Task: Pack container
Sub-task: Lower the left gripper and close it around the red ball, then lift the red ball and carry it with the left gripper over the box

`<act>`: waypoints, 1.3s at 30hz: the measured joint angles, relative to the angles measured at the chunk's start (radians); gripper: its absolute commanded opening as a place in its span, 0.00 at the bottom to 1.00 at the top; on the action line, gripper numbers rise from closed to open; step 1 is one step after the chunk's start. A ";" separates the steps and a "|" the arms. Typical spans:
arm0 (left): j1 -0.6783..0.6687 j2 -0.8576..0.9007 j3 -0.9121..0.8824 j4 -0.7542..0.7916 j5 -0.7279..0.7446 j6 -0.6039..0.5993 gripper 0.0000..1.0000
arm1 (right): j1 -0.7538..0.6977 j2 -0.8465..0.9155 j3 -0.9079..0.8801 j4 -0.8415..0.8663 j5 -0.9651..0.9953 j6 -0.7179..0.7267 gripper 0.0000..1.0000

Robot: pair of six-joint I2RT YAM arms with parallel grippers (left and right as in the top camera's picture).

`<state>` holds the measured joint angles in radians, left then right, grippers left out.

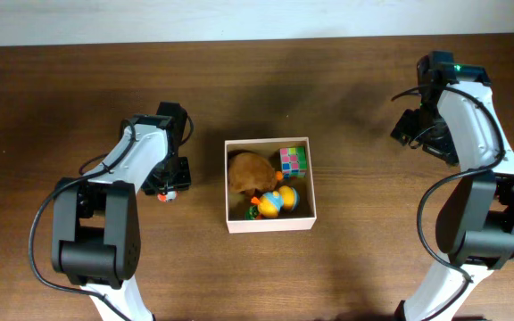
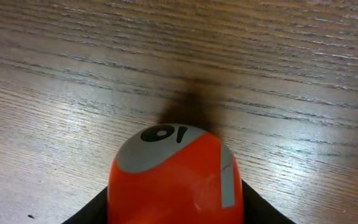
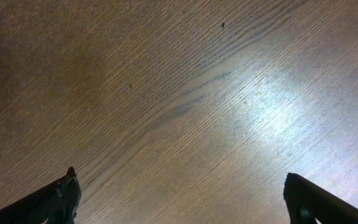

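left of the container [image 1: 269, 225], left gripper [image 1: 169, 185] straddles an orange ball [image 2: 173, 180]; whether it pinches, cannot tell. right gripper [image 3: 180, 190], well right of the container, spread wide.

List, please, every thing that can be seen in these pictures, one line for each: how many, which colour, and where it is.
container: 1, white walls and tan inside, middle of the table
plush toy: 1, brown, in the container, left part
cube: 1, many colours, in the container, far right corner
duck-like toy: 1, yellow, blue and orange, in the container, near side
ball: 1, orange with a grey band, left of the container, between the left gripper's fingers
table: 1, dark brown wood, under everything
left gripper: 1, black, around the ball; whether it grips cannot be told
right gripper: 1, black, open, over bare table, right of the container
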<state>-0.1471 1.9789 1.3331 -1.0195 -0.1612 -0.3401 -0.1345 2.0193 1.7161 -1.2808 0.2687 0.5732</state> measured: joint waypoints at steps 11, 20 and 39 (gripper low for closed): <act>0.000 0.000 0.107 -0.085 0.004 0.000 0.38 | 0.000 0.000 0.000 0.000 0.000 0.000 0.99; -0.003 0.000 0.368 -0.252 0.031 0.023 0.33 | 0.000 0.000 0.000 0.000 0.000 0.000 0.99; -0.378 0.000 0.674 -0.430 0.232 0.421 0.40 | 0.000 0.000 0.000 0.000 0.000 0.000 0.99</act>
<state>-0.5247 1.9789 2.0075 -1.4494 0.0704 0.0811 -0.1345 2.0193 1.7161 -1.2808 0.2687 0.5728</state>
